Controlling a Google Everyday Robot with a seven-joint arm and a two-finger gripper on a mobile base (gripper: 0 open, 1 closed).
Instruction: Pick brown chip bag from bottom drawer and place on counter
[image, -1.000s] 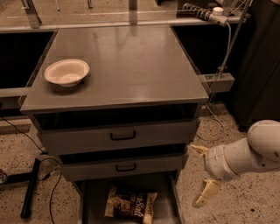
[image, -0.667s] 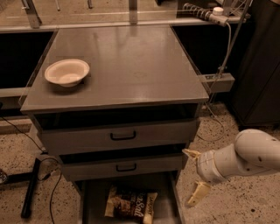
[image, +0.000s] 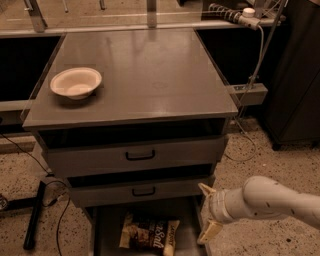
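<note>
Lower and a little leftward is where your gripper (image: 204, 213) now sits compared with a second ago, closing on the right side of the bottom drawer (image: 106, 227); the bag and the bowl have not shifted. Its two tan fingers (image: 210, 232) are spread wide, one above the other, with nothing between them. The brown chip bag (image: 149, 233) lies flat on the open drawer's floor, near the gripper on its left and not touching it. Expect the bag to be light, soft and crinkly, puffed with air, slick on its film and easy to crush. You probably want a gentle pinch on the cream-edged seam or a raised fold on the side nearest the gripper, not a squeeze across the belly. The counter (image: 150, 75) carries a white bowl (image: 76, 83) at its left, so its middle and right look like the safer place to set the bag.
</note>
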